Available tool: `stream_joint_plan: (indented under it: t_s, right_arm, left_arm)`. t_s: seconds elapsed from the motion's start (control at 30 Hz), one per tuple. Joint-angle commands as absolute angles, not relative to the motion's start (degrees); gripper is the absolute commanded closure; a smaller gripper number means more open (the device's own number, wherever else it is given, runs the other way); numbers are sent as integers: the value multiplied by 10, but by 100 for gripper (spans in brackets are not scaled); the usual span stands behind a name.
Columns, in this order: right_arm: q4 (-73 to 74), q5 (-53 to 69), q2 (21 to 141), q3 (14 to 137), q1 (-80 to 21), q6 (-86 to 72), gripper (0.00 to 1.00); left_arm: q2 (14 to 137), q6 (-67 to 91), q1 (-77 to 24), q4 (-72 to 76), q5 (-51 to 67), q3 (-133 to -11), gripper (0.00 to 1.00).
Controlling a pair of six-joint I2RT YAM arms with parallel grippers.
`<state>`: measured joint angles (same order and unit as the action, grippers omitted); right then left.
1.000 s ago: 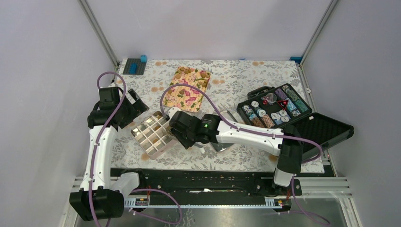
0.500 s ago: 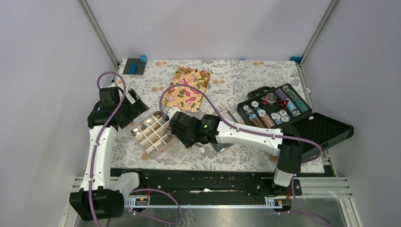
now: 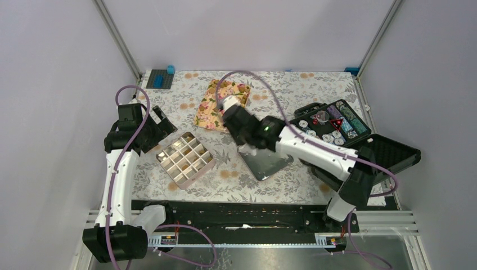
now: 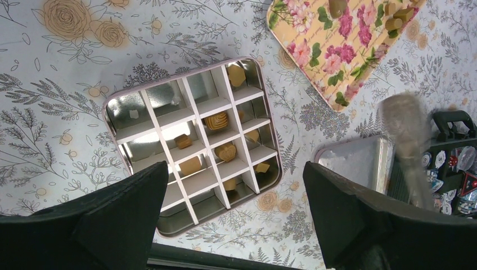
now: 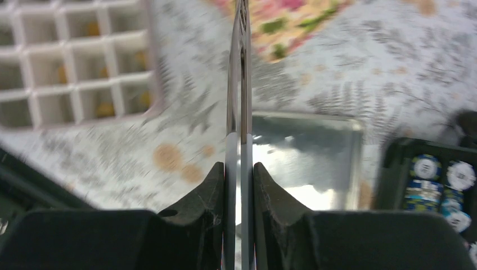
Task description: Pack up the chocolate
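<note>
Several golden-brown chocolate lumps (image 4: 216,120) lie in cells of the divided tin (image 4: 112,104), which sits left of centre (image 3: 209,163). More chocolate (image 3: 242,88) rests at the far end of the floral tray (image 3: 211,112). My right gripper (image 5: 238,166) is shut on thin metal tweezers (image 5: 239,84) whose blades point toward the tray's near corner; the view is blurred and the tips run out of frame. From above, the right gripper (image 3: 230,108) hangs over the tray's near right edge. My left gripper (image 4: 235,174) is open and empty, raised left of the tin (image 3: 159,119).
The tin's shiny lid (image 3: 265,162) lies upside down right of the tin, under the right arm. An open black case of striped chips (image 3: 329,128) stands at the right. Blue blocks (image 3: 162,77) sit at the far left corner.
My right arm has swung up and away from the divided tin toward the floral tray, carrying the tweezers, and its jaws have squeezed closer. The left arm has not moved.
</note>
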<state>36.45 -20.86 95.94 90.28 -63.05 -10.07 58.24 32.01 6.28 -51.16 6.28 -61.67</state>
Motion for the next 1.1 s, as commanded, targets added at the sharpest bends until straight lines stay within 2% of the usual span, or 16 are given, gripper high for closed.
stream_joint_plan:
  t_s: [0.0,0.2,0.6,1.07]
  right_arm:
    - [310,-218,929,897,-525,-109,80]
    - [285,-198,996,928,-444,-127,64]
    - [282,-182,1123,1030,-390,-124,62]
    - [283,-183,1188,1084,-388,-118,58]
  left_arm:
    - [584,321,66,-506,65,-623,1]
    - [586,321,66,-501,71,-620,1]
    - [599,315,66,-496,63,-619,1]
    - [610,315,66,-477,75,-602,1]
